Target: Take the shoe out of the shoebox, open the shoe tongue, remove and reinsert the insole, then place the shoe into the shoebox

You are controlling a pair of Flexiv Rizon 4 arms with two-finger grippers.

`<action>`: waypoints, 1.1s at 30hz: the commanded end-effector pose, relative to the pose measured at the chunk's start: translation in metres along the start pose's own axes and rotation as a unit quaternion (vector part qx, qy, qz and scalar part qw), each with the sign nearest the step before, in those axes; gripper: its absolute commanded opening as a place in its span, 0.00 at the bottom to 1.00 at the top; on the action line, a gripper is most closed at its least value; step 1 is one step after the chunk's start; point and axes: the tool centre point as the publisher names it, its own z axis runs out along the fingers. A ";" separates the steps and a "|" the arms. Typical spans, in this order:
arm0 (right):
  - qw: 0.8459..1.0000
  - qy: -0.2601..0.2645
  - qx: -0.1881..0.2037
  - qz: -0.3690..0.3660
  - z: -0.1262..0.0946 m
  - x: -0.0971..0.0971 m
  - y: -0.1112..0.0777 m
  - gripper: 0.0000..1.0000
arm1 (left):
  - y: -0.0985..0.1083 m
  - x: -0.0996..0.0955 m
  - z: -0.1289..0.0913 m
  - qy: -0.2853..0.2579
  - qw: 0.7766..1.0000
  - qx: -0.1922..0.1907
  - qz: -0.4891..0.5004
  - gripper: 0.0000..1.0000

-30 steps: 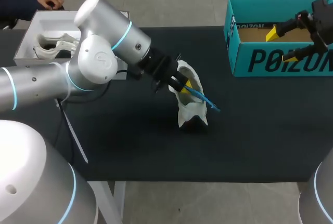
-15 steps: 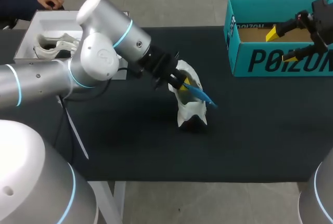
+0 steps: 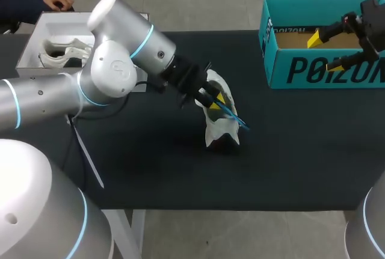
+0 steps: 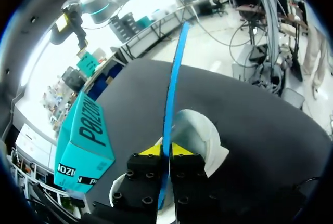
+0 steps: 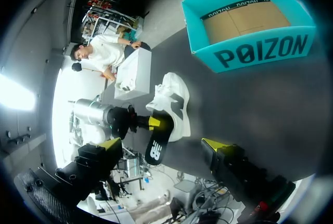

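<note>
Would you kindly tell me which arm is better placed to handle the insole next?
Left, probably: the left gripper is shut on the blue insole at the white shoe, while the right gripper hangs open off by the teal shoebox.

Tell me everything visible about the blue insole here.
The insole is a thin blue sheet, edge-on in the left wrist view; the right wrist view shows one face dark with a white mark. The left gripper is shut on one end, a yellow tip against each face. The rest juts out over the white shoe, off the table; whether it touches the shoe is unclear.
</note>
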 end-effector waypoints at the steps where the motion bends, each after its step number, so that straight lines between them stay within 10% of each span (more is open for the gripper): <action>1: 1.000 -0.002 0.001 0.001 0.000 0.000 0.001 1.00 | 0.005 -0.001 0.005 0.005 1.000 -0.008 -0.003 0.00; 17: 1.000 -0.002 0.001 0.001 0.000 0.000 0.001 1.00 | 0.043 -0.012 0.005 -0.005 0.999 -0.038 -0.020 0.00; 20: 1.000 -0.002 0.001 0.001 0.000 0.000 0.001 1.00 | 0.036 -0.007 0.001 -0.011 0.999 -0.024 -0.020 0.00; 23: 1.000 -0.002 0.001 0.001 0.000 0.000 0.001 1.00 | 0.026 -0.003 -0.003 -0.014 1.000 -0.020 -0.015 0.39; 33: 1.000 -0.002 0.001 0.001 0.000 0.000 0.001 1.00 | -0.005 0.001 0.000 -0.005 1.000 0.000 0.016 0.33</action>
